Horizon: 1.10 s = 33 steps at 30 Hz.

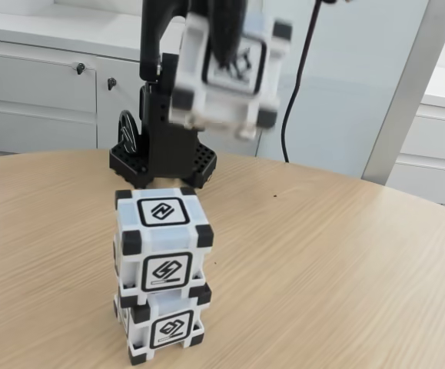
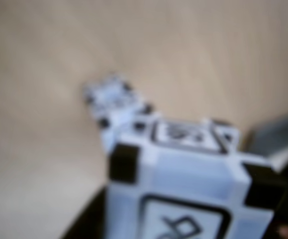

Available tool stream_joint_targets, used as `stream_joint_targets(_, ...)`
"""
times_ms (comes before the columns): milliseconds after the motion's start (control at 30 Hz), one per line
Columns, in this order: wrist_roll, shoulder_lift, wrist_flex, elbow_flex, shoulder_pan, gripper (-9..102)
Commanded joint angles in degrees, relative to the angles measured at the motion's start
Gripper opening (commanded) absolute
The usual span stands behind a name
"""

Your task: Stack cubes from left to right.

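pale wood tabletop [image 1: 345,277] runs from the camera back to grey cabinets [image 1: 38,92] along the far wall. nearest in the fixed view, two cubes sit as a stack: the lower cube [image 1: 164,330] on the table, the upper cube [image 1: 163,246] resting squarely on it, turned slightly, so the base is ready for one more. above and behind them the third cube [image 1: 228,71] hangs in the air, tilted and blurred, carried high probably so it clears the stack's top. the gripper [image 1: 226,42] is clamped on it from above, a dark finger showing in front of the cube. in the wrist view that carried cube [image 2: 183,199] fills the foreground, with the stack [image 2: 115,102] lying beyond it on the table, off to the left. farther back stands the arm's black base [image 1: 163,163], with a dark cable [image 1: 297,84] hanging to its right. nothing lies between cube and stack; the likeliest trouble is knocking the tower while lowering.
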Motion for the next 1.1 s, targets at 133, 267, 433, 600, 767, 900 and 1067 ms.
stream_joint_targets(133,-0.9,-4.3,0.4,-3.0,0.8,17)
stream_joint_targets(267,-1.1,-5.0,0.4,-2.9,0.8,17)
stream_joint_targets(433,-2.5,-5.4,0.4,-2.8,5.6,17)
stream_joint_targets(600,-3.1,-5.9,0.3,-2.7,10.2,17)
stream_joint_targets(767,-3.6,-10.2,0.3,-2.8,10.2,17)
stream_joint_targets(900,-5.5,-11.6,0.3,-2.8,10.2,16)
stream_joint_targets(1067,-8.0,-11.6,0.3,-2.8,10.1,16)
